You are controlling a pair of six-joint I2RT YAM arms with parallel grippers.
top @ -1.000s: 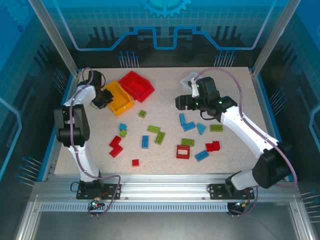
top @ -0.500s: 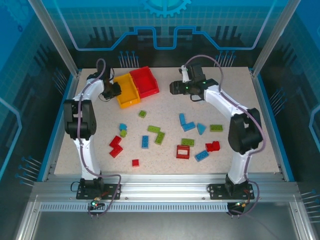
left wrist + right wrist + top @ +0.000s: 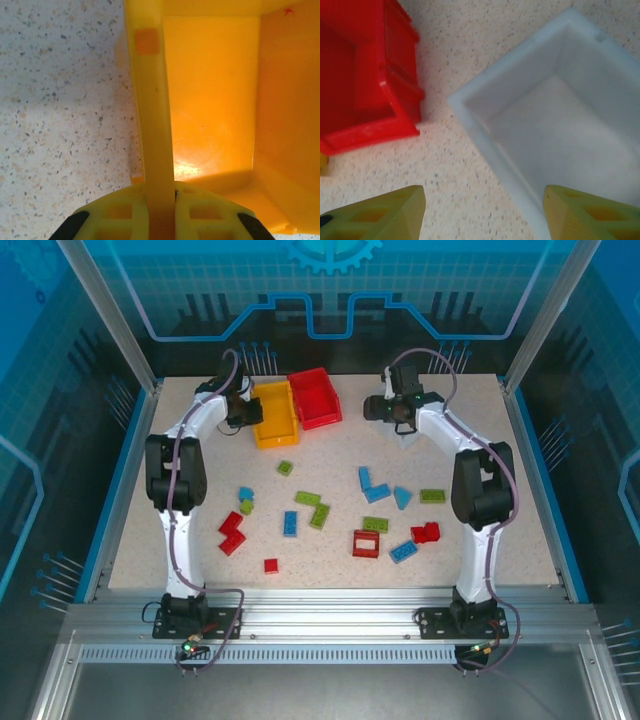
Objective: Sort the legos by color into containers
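My left end effector (image 3: 161,220) is clamped on a side wall of the yellow bin (image 3: 210,100), just beside the red bin (image 3: 315,397). My right end effector (image 3: 482,210) gapes wide at the white bin (image 3: 570,115), holding nothing. Legos (image 3: 308,498) lie scattered across the counter (image 3: 330,455).

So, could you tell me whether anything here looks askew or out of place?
Nothing spilled or damaged. The yellow bin and red bin sit skewed to the table edges; the left gripper grips the yellow bin's wall.

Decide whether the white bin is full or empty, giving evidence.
Empty, as far as visible: in the right wrist view the white bin has a bare floor with nothing on it.
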